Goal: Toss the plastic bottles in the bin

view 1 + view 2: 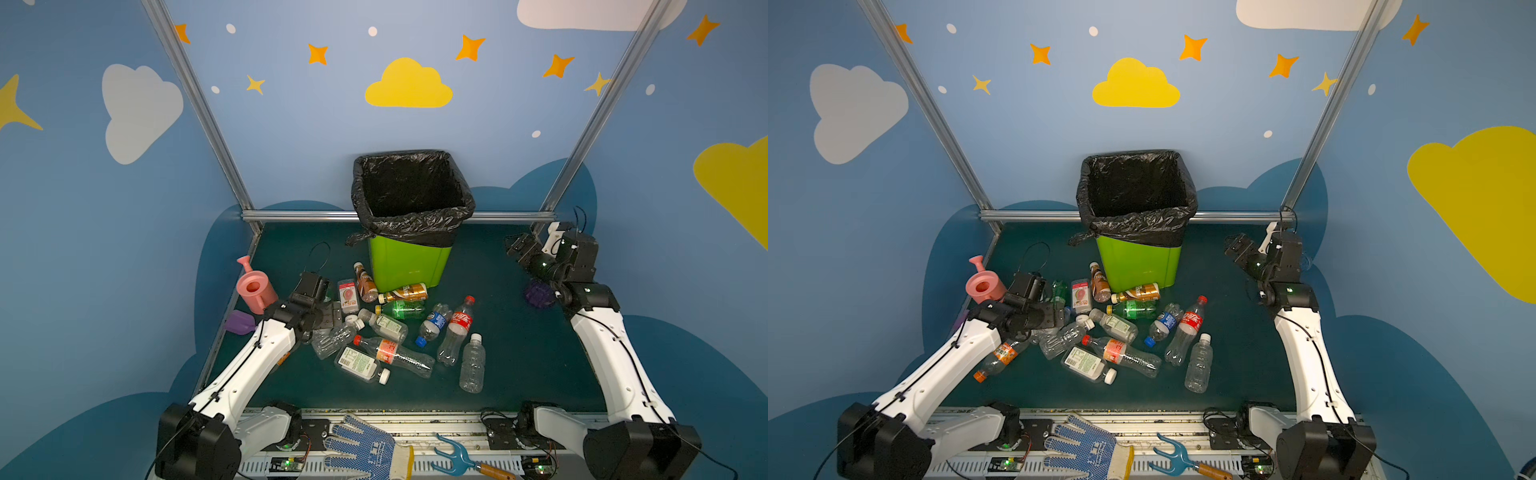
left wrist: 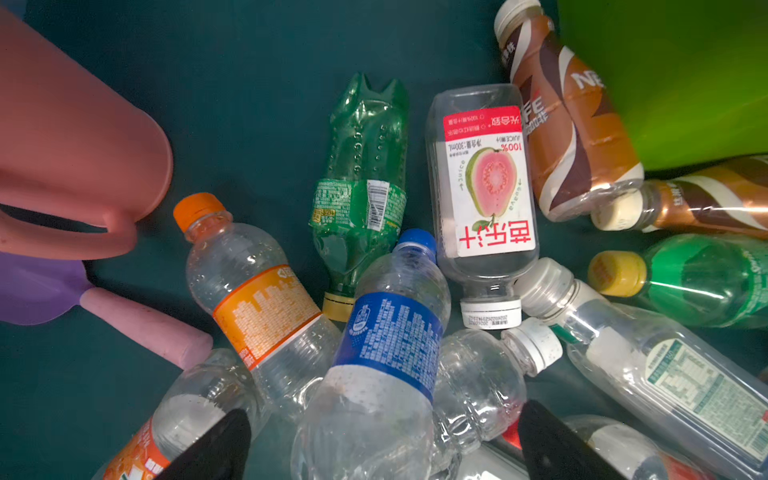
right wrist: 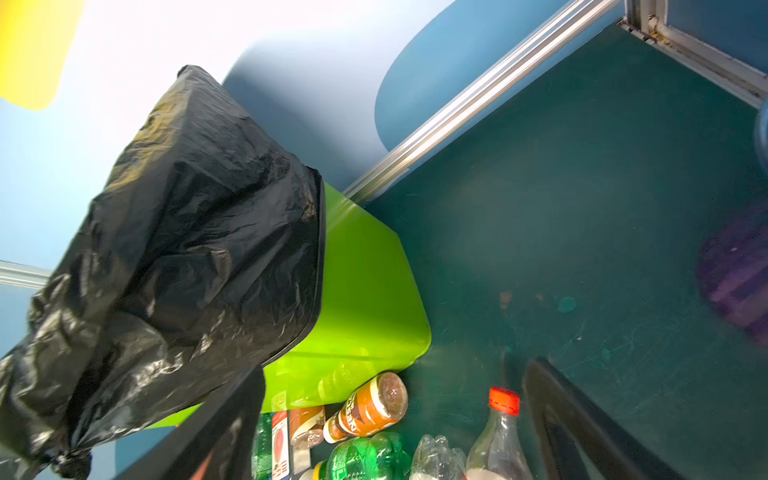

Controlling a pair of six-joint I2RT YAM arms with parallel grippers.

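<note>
Several plastic bottles (image 1: 388,328) lie in a heap on the dark green table in front of the bin (image 1: 409,266), a lime-green box with a black bag over its rim. My left gripper (image 2: 384,411) is open low over the heap's left side (image 1: 332,316). A clear bottle with a blue label and blue cap (image 2: 390,332) lies between its black fingers (image 2: 220,449), with gaps on both sides. An orange-labelled bottle (image 2: 257,299) and a crushed green one (image 2: 361,187) lie beside it. My right gripper (image 1: 513,245) is raised at the back right, open and empty, facing the bin (image 3: 365,291).
A pink watering can (image 1: 255,284) and a purple scoop (image 1: 240,322) sit left of the heap. A purple ribbed vase (image 1: 539,293) lies under the right arm. A blue dotted glove (image 1: 365,449) and a blue hand rake (image 1: 457,457) rest on the front rail.
</note>
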